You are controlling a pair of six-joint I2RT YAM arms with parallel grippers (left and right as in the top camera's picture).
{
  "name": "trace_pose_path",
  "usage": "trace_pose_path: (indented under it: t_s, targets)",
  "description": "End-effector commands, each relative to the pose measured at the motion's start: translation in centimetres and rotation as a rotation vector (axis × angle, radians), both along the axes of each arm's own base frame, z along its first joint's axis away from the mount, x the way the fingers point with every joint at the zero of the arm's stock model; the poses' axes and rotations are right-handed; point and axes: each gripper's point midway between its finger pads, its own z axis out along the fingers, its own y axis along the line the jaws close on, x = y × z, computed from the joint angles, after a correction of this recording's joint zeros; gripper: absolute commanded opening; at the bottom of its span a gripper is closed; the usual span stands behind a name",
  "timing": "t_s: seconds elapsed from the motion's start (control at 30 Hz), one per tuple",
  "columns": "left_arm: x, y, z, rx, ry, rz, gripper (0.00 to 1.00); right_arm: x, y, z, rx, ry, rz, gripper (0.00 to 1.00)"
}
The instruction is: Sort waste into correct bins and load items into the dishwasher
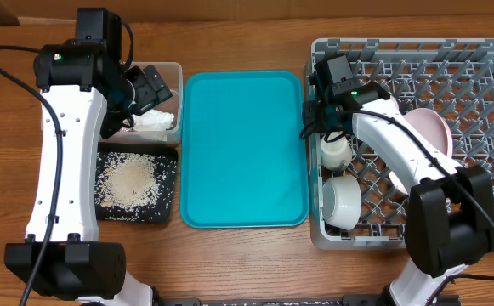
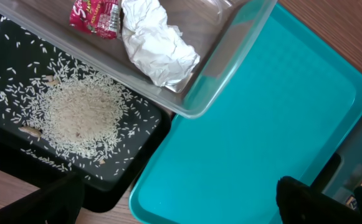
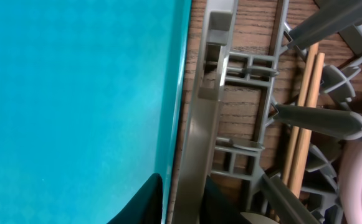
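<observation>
Judging the chopsticks, lying just inside the left wall of the dish rack, light, stiff, roll-prone, best pinched mid-length, with left gripper gaping empty and right gripper, over that wall, part open and empty.

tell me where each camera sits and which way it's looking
Overhead: fixed above the table, facing straight down; left arm, right arm show.
Left wrist: above the clear plastic rectangular tub, facing down on it and the black rectangular tray; own fingertips at bottom corners.
Right wrist: over the left wall of the grey plastic lattice rack, facing down on two wooden chopsticks; fingertips at bottom.
All share the flat teal tray.
</observation>
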Motion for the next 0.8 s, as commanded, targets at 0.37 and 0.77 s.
trace_pose_path:
  t_s: [0.37, 0.77]
  targets:
    - [0.13, -0.04, 0.69, -0.001, -0.022, 0.001, 1.00, -0.77, 1.25, -0.35, -0.007, 0.012, 0.077, 0.20]
    - [0.14, -0.04, 0.69, -0.001, -0.022, 0.001, 1.00, -1.28, 1.06, -0.56, -0.015, 0.034, 0.078, 0.22]
